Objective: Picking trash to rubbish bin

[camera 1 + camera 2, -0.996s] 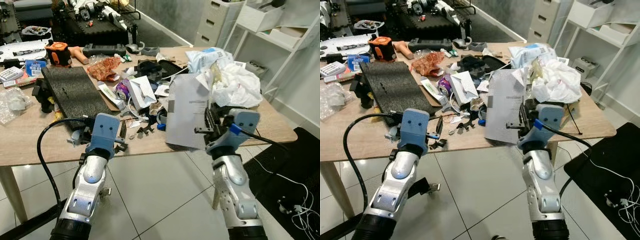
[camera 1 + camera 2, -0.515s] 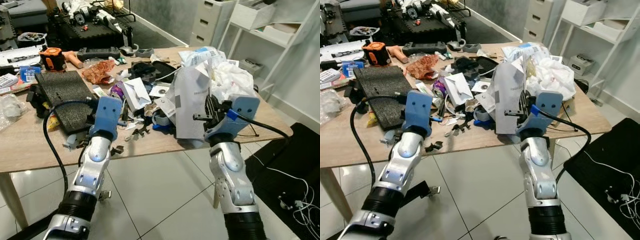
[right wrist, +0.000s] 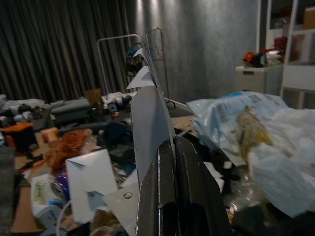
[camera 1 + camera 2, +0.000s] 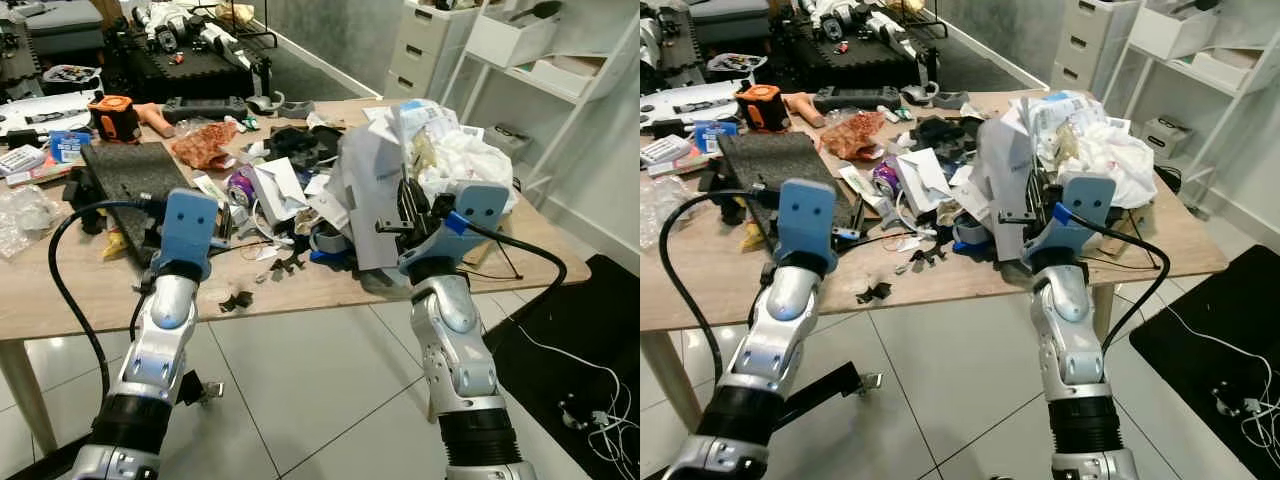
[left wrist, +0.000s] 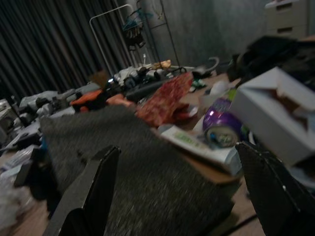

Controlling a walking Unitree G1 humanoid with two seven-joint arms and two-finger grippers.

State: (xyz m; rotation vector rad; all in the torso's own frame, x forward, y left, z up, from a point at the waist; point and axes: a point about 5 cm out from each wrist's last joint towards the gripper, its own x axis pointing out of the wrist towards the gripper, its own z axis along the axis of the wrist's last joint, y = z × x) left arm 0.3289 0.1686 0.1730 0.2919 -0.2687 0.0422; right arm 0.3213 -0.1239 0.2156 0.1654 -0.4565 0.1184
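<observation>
Cluttered wooden table (image 4: 60, 290), right gripper (image 3: 170, 147) fingers pinching paper sheet (image 4: 362, 190), left gripper (image 5: 182, 191) fingers wide apart.

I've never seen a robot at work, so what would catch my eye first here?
Probably the right gripper, its fingers pinched on a big sheet of white paper held upright above the table's near edge. Behind it the wooden table is heaped with litter, with a white plastic bag at its right end, while the left gripper hovers open over a black mat.
</observation>
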